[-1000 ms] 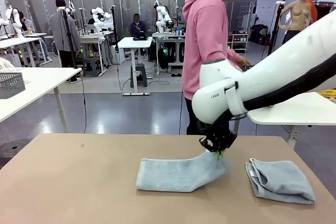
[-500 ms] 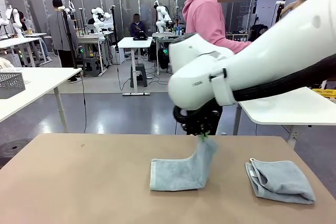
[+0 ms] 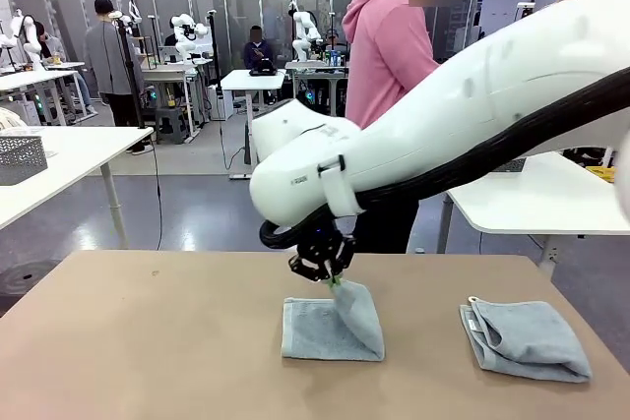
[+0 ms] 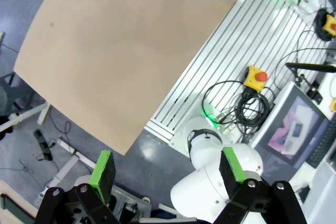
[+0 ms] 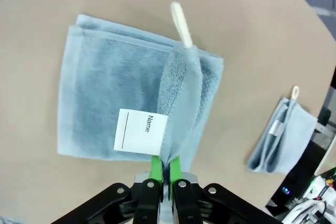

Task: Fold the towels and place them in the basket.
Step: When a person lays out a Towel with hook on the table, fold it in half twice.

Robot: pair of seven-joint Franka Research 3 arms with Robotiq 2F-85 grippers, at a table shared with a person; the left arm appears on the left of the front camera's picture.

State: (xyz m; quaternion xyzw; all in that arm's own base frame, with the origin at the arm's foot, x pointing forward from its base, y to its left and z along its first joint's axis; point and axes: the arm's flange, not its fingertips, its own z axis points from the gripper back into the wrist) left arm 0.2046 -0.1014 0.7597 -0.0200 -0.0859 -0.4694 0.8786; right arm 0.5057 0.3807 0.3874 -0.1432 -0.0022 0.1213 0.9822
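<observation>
Right wrist view: right gripper (image 5: 165, 170) clamped hard on a pinched ridge of the towel (image 5: 136, 108), green pads pressed together with only cloth between. White label (image 5: 140, 131) reading "Name" just beside the pads, hanging loop (image 5: 181, 24) sticking out past the far edge. Rest of that towel lying flat beneath the lifted edge, on the brown table (image 5: 42, 14).

Front view: same right gripper (image 3: 333, 280) low over the towel (image 3: 332, 327), near the table's middle. Since a second ago, carried from the right end of a long, stretched-out towel leftward and over, dragging the held edge across; cloth now half its former length, doubled into a compact near-square with the held flap draped down onto the lower layer. Judged as one fold nearly complete, with only the release and perhaps a smoothing press left before the next fold or the lift.

Second towel (image 3: 524, 339) already bunched and roughly folded, well apart toward the right edge, unmoved over the same second; seen again in the wrist view (image 5: 278, 140) off to the side. Neither towel in a basket yet; grey mesh basket (image 3: 22, 157) on a far table at the left, possibly not the one meant, cannot tell.

Left wrist view: left gripper (image 4: 168, 170) with fingers spread wide, holding nothing, high above the table edge and well away from the work.
</observation>
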